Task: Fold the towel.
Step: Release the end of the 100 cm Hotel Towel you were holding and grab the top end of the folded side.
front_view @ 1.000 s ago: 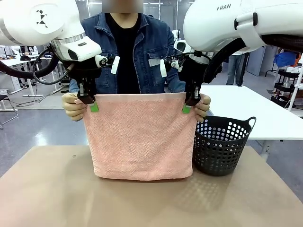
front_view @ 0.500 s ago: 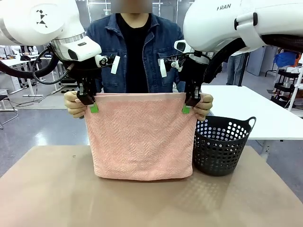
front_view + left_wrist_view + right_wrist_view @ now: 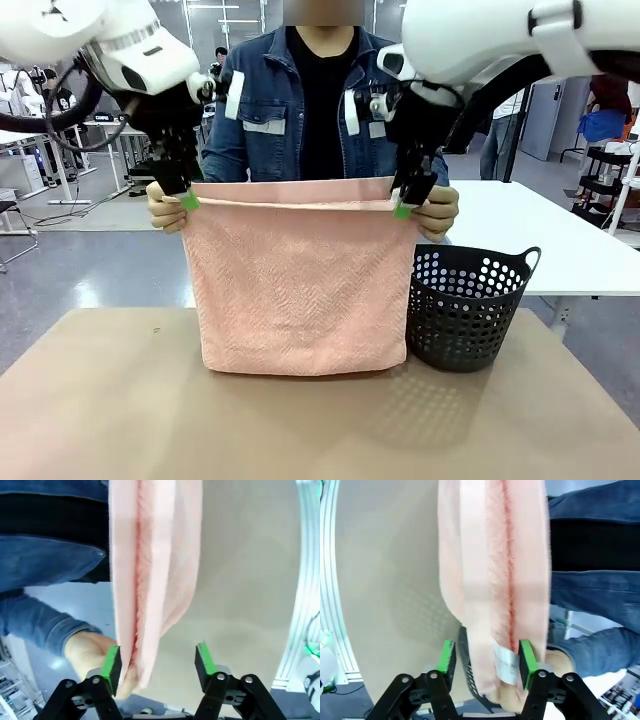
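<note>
The left gripper (image 3: pixel 157 666) is spread wide astride the towel's (image 3: pixel 300 285) top edge, and the right gripper (image 3: pixel 486 661) likewise. The person's hands (image 3: pixel 440 212) hold up the one pink towel over a brown table (image 3: pixel 100 410). One black perforated basket (image 3: pixel 468 305) stands just beside it. Behind are a grey floor (image 3: pixel 90 270) and a white table (image 3: pixel 520 225).

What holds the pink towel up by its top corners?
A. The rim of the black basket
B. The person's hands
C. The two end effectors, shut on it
B: the person's hands grip both top corners of the towel, while the left end effector and the right end effector stand open around its edge.
</note>
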Robot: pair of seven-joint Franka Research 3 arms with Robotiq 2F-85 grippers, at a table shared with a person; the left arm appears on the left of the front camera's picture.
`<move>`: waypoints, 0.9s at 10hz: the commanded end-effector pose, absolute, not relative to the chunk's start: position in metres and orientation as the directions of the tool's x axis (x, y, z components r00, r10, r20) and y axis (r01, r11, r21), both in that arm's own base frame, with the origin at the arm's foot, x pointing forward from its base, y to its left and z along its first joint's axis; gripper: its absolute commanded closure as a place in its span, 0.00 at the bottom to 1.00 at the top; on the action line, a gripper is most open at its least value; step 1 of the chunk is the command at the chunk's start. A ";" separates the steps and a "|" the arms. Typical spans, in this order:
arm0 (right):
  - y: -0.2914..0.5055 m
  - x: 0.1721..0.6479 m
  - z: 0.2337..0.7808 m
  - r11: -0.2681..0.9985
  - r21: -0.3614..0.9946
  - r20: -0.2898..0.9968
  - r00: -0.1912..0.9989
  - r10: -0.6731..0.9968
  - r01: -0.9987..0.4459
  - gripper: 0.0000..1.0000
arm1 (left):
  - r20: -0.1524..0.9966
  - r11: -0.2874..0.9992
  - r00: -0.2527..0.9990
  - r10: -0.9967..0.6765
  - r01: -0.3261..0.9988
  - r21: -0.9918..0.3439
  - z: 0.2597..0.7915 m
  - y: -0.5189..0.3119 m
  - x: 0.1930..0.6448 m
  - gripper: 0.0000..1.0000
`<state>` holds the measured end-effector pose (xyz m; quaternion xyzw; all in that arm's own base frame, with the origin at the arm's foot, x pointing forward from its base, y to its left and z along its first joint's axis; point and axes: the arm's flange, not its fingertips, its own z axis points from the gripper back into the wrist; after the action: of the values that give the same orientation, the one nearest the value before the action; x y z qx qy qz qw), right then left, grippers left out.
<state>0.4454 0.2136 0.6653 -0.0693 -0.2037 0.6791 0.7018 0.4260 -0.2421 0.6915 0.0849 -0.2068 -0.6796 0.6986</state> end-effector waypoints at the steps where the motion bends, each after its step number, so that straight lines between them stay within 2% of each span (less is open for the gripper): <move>1: 0.208 0.419 0.669 0.087 -0.481 0.190 -0.007 0.982 -0.873 0.07 | 0.182 0.084 -0.012 -0.983 0.858 0.507 0.692 -0.236 0.403 0.07; 2: 0.207 0.414 0.674 0.079 -0.500 0.189 -0.020 0.982 -0.862 0.00 | 0.173 0.083 -0.011 -0.985 0.846 0.527 0.695 -0.235 0.399 0.00; 7: 0.214 0.415 0.678 0.048 -0.499 0.181 -0.049 0.982 -0.865 0.00 | 0.175 0.120 0.032 -0.984 0.846 0.520 0.698 -0.235 0.406 0.00; 9: 0.221 0.429 0.676 0.041 -0.477 0.167 -0.045 0.985 -0.878 0.00 | 0.147 0.093 0.020 -0.989 0.852 0.516 0.696 -0.244 0.415 0.00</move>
<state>0.4203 0.2165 0.6742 -0.1087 -0.2408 0.6844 0.6796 0.4083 -0.2354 0.6955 0.1270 -0.2397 -0.6635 0.6973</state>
